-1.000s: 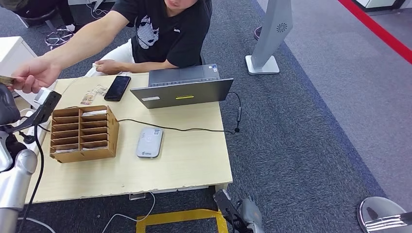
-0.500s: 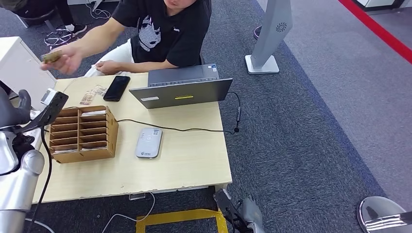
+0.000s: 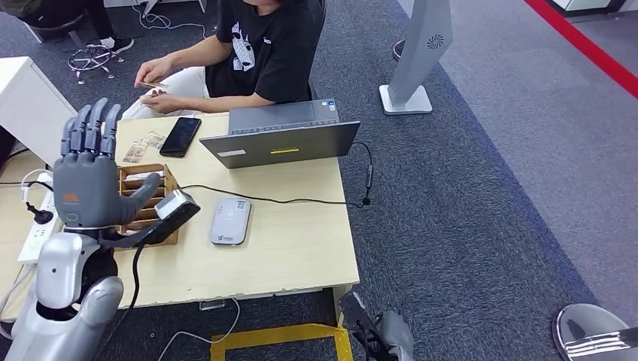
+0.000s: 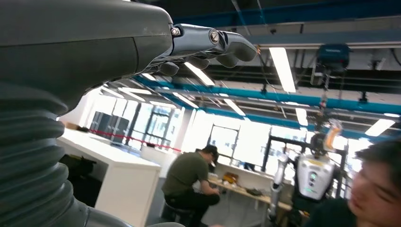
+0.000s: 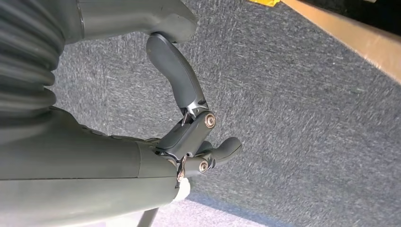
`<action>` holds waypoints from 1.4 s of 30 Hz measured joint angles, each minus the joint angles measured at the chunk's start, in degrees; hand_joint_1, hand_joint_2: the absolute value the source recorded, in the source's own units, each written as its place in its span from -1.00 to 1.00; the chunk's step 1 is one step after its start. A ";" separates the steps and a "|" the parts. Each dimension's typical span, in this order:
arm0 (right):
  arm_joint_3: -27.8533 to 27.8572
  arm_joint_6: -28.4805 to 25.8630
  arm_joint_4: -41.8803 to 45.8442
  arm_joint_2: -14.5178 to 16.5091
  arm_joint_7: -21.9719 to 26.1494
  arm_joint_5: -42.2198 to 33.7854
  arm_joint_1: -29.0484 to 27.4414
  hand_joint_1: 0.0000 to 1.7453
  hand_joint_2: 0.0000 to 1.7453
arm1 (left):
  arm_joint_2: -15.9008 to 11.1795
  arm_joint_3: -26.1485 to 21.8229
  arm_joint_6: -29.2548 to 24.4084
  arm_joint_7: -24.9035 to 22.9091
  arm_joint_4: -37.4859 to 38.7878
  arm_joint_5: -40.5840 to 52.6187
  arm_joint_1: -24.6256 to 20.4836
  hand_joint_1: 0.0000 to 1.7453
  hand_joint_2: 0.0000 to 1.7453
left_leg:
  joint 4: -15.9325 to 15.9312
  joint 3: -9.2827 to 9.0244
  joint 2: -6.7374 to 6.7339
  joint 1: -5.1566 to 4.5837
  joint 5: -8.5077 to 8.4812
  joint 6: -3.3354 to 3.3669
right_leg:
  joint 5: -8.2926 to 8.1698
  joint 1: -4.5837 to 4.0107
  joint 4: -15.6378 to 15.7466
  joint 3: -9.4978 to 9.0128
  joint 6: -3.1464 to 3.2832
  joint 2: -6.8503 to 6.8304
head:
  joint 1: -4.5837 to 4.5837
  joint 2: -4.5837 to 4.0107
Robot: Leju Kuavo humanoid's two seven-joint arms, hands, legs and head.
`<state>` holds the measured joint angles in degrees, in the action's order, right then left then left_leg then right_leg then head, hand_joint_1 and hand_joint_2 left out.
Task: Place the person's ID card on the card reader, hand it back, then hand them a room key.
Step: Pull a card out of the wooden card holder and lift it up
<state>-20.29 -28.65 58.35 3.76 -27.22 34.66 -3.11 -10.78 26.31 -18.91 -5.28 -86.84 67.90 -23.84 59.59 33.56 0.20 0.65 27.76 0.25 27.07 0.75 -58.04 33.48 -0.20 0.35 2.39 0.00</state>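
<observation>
Card reader (image 3: 231, 220) is sitting near-centre on the table (image 3: 301, 248), nothing on it. The person (image 3: 259, 45) at the far side is holding something small in both hands at their lap, likely the ID card (image 3: 154, 85), too small to confirm. Left hand (image 3: 90, 177) is hovering raised over the wooden slot rack (image 3: 167, 180), fingers angled up, straight and spread, holding nothing. Right hand (image 5: 198, 142) is hanging low over the carpet, fingers curled loosely inward, empty. Judgement: the key handover is what's pending. Risks: the left hand is covering most of the rack, so reaching into a slot could tip it or snag the black cable (image 3: 271, 198) running just behind it to the laptop (image 3: 282, 139). Phone (image 3: 180, 136) and loose cards (image 3: 143, 147) are lying far-left, near the reach path.
</observation>
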 joint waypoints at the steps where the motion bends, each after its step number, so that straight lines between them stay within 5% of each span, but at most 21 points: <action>1: 0.38 0.02 0.41 0.00 0.01 0.09 -0.34 -1.00 1.00 | -0.39 0.96 0.50 0.05 -1.26 -1.04 1.10 -1.00 1.00 | -0.01 -0.01 0.00 0.01 0.00 0.00 | 0.01 0.00 0.00 0.00 0.01 0.00 | 0.00 0.00; 14: 6.06 1.05 3.84 1.10 -0.18 1.27 -2.62 -1.00 1.00 | -10.84 5.03 12.64 -3.61 -6.83 -11.53 8.45 -1.00 1.00 | -0.04 -0.03 -0.08 0.05 -0.06 -0.08 | 0.02 -0.04 -0.07 0.00 0.03 0.06 | 0.01 0.00; 23: 6.76 1.12 4.20 1.25 -0.23 1.55 -3.07 -1.00 1.00 | -13.10 5.01 13.44 -4.57 -6.86 -11.67 9.51 -1.00 1.00 | -0.04 -0.02 -0.10 0.06 -0.06 -0.08 | 0.02 -0.04 -0.07 0.03 0.04 0.09 | -0.01 0.00; 29: 8.34 1.72 5.59 1.96 -0.91 2.19 -3.30 -1.00 1.00 | -18.55 1.06 15.44 -7.40 -5.18 -12.90 13.49 -1.00 1.00 | -0.04 -0.01 -0.08 0.05 -0.06 -0.08 | 0.03 -0.04 -0.07 0.03 0.04 0.06 | 0.01 0.00; 42: 8.50 1.76 4.53 2.68 0.25 1.82 -2.05 -1.00 1.00 | -15.31 -4.78 11.11 -5.30 5.43 -14.35 14.00 -1.00 1.00 | -0.04 -0.01 -0.07 0.05 -0.06 -0.09 | 0.03 -0.04 -0.06 0.02 0.04 0.05 | 0.01 0.00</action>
<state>-11.79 -26.90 62.88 6.44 -26.97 36.48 -5.16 -26.08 21.53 -7.80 -10.59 -81.41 53.56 -9.84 59.55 33.55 0.12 0.70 27.69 0.17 27.10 0.71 -58.10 33.50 -0.16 0.39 2.39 0.00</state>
